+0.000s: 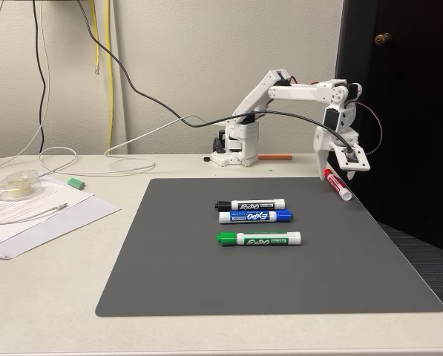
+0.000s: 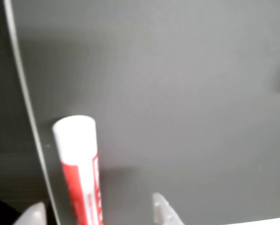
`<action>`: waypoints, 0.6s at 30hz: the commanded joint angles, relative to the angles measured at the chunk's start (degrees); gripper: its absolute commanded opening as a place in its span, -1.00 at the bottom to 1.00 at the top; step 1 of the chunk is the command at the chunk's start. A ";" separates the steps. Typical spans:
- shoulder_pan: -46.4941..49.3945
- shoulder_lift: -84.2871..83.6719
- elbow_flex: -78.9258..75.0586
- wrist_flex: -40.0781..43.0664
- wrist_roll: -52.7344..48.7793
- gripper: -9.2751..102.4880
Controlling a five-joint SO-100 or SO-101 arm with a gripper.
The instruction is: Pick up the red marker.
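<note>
the red marker [image 1: 338,185] is lying at the far right corner of the dark grey mat [image 1: 206,282] in the fixed view, slanting down toward the right, close to the mat's right edge. in the wrist view the red marker [image 2: 79,164] is showing its white blunt end and red label, pointing up the picture beside the mat's pale edge [image 2: 27,108].

the gripper [image 1: 338,172] is hanging just above the marker, its white fingers pointing down on either side of it. in the wrist view two pale fingertips [image 2: 164,208] are sitting at the bottom with the marker between them; the gripper [image 2: 100,213] is standing apart around the barrel, and whether the fingers are touching it cannot be told.

well apart, near the middle of the mat, a black marker [image 1: 249,205], a blue marker [image 1: 255,216] and a green marker [image 1: 259,239] are lying in a row, one in front of the other. the white arm [image 1: 295,93] is reaching from its base [image 1: 234,144] at the back of the table [image 1: 58,297]. papers [image 1: 35,215] and a tape roll [image 1: 15,187] are resting at the left.
</note>
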 commanded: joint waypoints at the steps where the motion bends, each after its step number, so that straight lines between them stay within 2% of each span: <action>1: -0.70 0.18 -0.18 -0.79 0.18 -0.19; 18: 0.18 -4.83 -0.35 -5.71 -0.18 -0.19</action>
